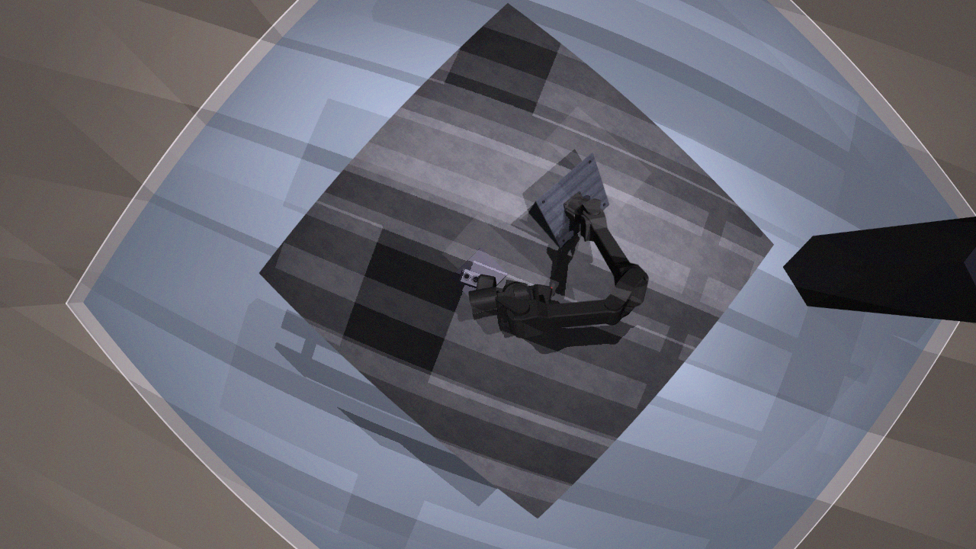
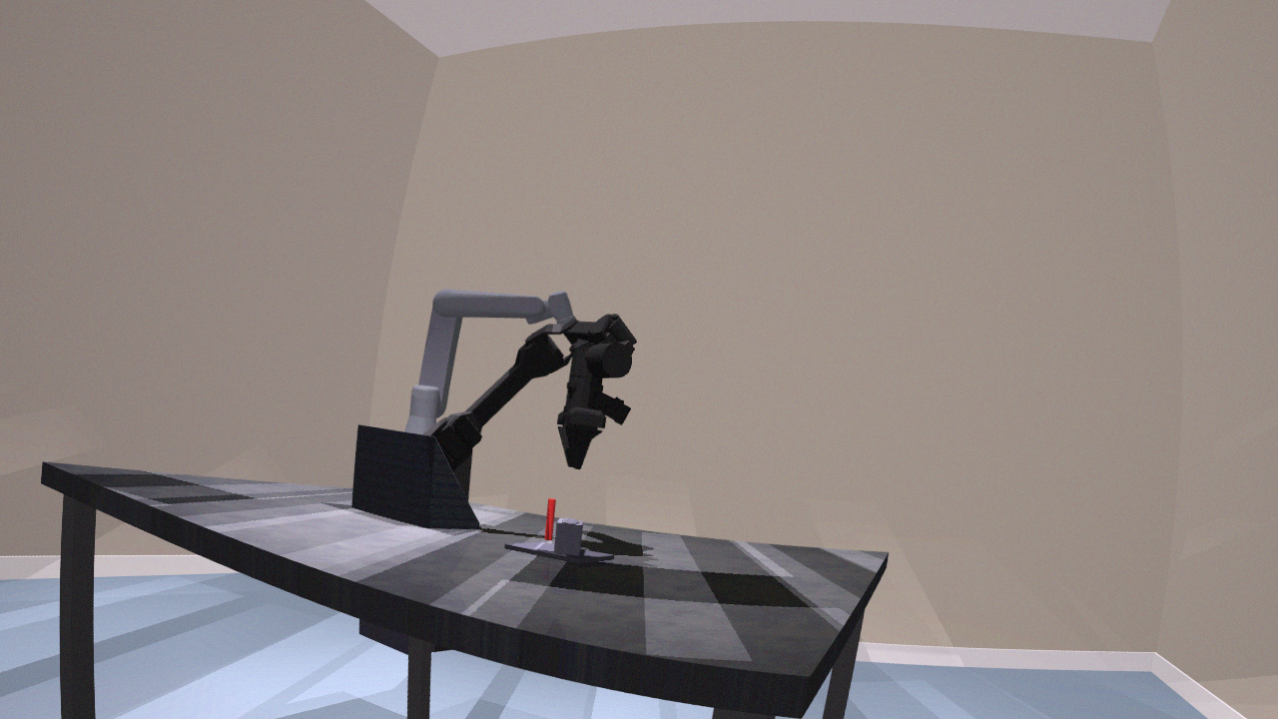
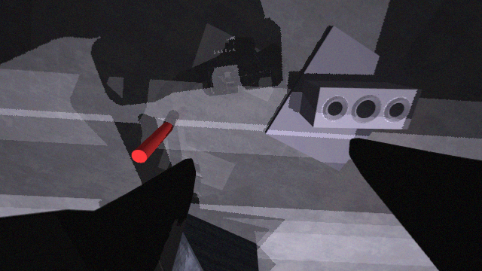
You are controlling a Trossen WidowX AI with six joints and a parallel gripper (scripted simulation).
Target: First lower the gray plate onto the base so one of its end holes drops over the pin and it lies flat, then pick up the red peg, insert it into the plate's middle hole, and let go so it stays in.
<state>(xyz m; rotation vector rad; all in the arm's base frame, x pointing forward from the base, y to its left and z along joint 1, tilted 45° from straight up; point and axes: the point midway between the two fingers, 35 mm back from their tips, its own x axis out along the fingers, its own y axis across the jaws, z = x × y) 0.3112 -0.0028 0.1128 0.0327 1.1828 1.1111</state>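
The gray plate (image 1: 470,277) (image 2: 569,538) (image 3: 348,122) is a thick block with three holes in a row. It rests on the pale flat base (image 1: 489,264) (image 2: 527,547) (image 3: 331,56) and looks level. The pin cannot be made out in its holes. The red peg (image 2: 550,520) (image 3: 154,142) stands upright beside the base, on the side toward the arm's mount. My gripper (image 2: 576,466) (image 3: 270,156) is open and empty, pointing down high above the plate and peg. In the wrist view the peg is beyond the left fingertip, and the plate is at the upper right. The top view hides the fingers behind the arm.
The arm's dark wedge-shaped mount (image 2: 406,473) (image 3: 222,233) stands on the table (image 1: 409,156) (image 2: 357,545), on the peg's side of the base. A long dark object (image 1: 887,269) reaches in from the right in the top view. Banded shadows cross the table.
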